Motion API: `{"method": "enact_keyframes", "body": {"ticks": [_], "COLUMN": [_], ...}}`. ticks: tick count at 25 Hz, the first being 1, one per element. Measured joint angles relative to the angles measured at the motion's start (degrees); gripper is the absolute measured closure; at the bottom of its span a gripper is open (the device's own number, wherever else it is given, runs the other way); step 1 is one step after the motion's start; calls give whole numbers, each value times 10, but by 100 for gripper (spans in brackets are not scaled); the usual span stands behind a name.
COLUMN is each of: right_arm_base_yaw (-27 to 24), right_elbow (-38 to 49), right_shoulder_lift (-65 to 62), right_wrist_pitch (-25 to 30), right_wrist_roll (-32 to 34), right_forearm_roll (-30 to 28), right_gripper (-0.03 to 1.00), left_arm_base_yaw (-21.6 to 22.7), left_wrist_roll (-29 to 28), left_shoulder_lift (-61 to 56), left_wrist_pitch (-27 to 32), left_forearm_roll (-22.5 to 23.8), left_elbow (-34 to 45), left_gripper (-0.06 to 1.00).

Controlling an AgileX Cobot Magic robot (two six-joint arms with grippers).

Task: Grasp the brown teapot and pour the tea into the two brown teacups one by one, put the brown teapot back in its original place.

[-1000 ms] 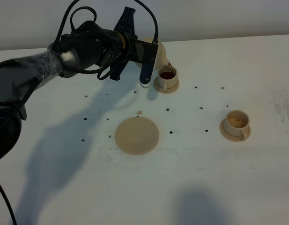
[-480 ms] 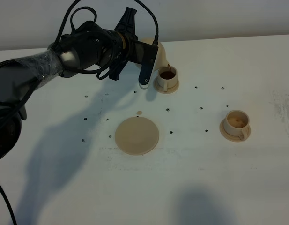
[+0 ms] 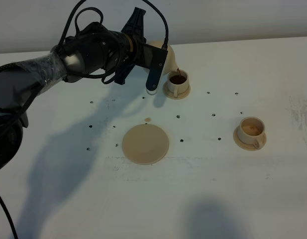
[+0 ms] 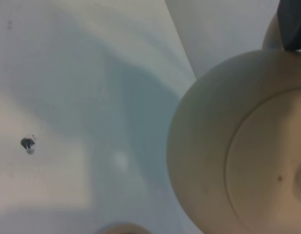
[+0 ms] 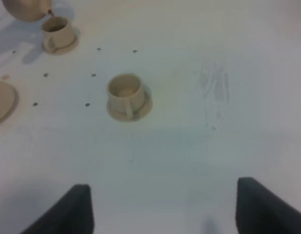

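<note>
Now holding the brown teapot (image 3: 169,56) aloft in the left gripper (image 3: 159,59), pinching it with jaws drawn tight together. Tipping it spout-down over the far teacup (image 3: 177,81), toward the back of the white table (image 3: 218,199). Pouring: showing a reddish-brown thread at the spout tip, just above the cup's rim, and dark tea pooling inside. Filling the right part of the left wrist view with the pot's round pale body and lid edge, hiding the grip itself. Leaving the wide saucer disc (image 3: 145,144) uncovered, well apart from the pot, nearer the front and middle of the table. Seeing the second teacup (image 3: 252,128) standing on its small saucer (image 3: 240,139) off to the right, handle turned frontward, inside looking pale; not telling whether holding any tea. Hovering over the table's right side with the right gripper (image 5: 165,214), spreading its two dark fingers (image 5: 67,212) wide apart, grasping nothing, looking toward the second teacup and, beyond it, the far one.
</note>
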Motion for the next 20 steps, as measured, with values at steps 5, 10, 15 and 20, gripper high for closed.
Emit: {"method": "enact_keyframes", "body": {"ticks": [5,10,15,20], "right_arm_base_yaw": [0,0,0,0], "right_elbow": [0,0,0,0], "right_shoulder_lift": [0,0,0,0], "right_wrist_pitch": [0,0,0,0], "right_wrist_roll": [0,0,0,0], "right_forearm_roll": [0,0,0,0], "right_gripper": [37,37,37,37], "left_arm_base_yaw": [0,0,0,0], "left_wrist_roll": [0,0,0,0], "left_shoulder_lift": [0,0,0,0], "left_wrist_pitch": [0,-3,-3,-3], "left_forearm_roll": [13,19,28,29], "left_elbow": [0,0,0,0], "left_gripper": [86,86,86,86]}}
